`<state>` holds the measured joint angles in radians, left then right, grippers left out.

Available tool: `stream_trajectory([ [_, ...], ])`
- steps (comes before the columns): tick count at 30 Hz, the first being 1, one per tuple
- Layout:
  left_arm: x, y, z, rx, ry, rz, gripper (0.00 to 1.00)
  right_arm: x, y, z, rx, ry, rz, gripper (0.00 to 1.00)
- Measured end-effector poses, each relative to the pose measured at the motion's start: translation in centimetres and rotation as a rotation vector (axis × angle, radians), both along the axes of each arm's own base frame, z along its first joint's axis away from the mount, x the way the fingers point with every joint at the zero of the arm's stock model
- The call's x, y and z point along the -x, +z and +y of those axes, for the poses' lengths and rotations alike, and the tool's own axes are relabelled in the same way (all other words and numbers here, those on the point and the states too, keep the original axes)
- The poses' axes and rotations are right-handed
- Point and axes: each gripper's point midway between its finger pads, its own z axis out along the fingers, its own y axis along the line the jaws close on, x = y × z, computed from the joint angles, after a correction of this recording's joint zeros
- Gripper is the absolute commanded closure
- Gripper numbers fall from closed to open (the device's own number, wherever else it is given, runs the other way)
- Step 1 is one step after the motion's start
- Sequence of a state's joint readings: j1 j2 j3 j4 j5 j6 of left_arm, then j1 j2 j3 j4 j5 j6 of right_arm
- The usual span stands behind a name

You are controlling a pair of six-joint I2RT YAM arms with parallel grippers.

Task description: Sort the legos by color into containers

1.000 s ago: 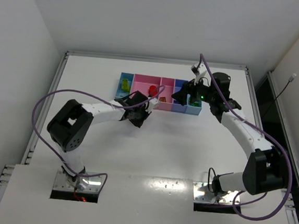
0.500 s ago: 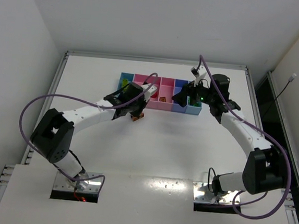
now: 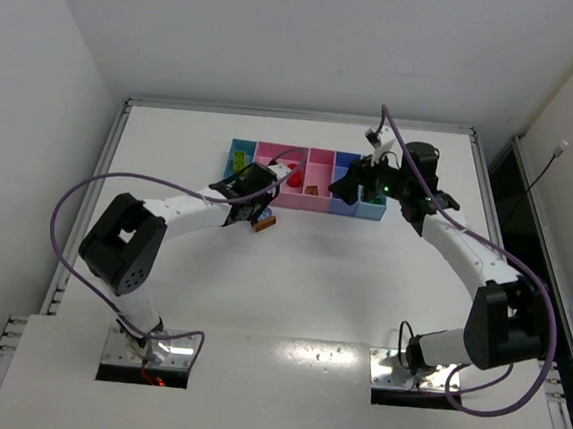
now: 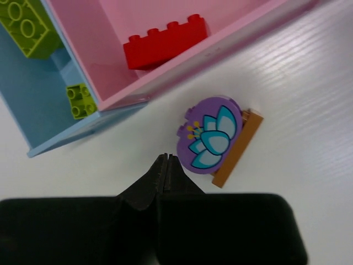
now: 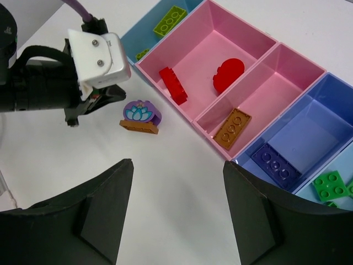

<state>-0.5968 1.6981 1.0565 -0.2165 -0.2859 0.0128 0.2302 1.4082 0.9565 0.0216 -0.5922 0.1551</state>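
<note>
Legos: a purple lotus piece sits on a brown plate. Both lie on the desk, just outside the big pink bin at its 7 o'clock in the top view.
Containers: the big pink bin holds a red brick and a red rounded piece. The narrow pink bin holds a second brown plate, and the periwinkle bin holds a purple brick. Green bricks lie in the light blue end bins.
Left claw: clenched on nothing, with its tips just beside the lotus piece at that piece's 8 o'clock in the wrist view.
Right claw: released and spread wide, hanging over the desk near the bins.
Change: a second ago the left claw covered the lotus piece. The claw has since shifted toward 11 o'clock, so the piece now shows at its 5 o'clock. The right arm has barely moved.
</note>
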Motion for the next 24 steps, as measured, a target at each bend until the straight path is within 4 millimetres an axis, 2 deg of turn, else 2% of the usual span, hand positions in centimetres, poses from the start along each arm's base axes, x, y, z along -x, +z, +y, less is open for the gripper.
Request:
stream_trajectory([
  [6,-1.4,-0.6,1.1,-0.028,0.020,-0.022,1.00,0.1,-0.1,0.1,-0.005,0.005,0.006,0.32],
  [10,-1.5,-1.4,1.4,-0.042,0.017,-0.010,1.00,0.1,-0.4,0.2,-0.006,0.008,0.016,0.32],
  [24,-0.8,-4.5,-0.4,-0.001,-0.068,0.077,1.00,-0.3,-0.7,-0.3,-0.006,-0.004,0.023,0.32],
])
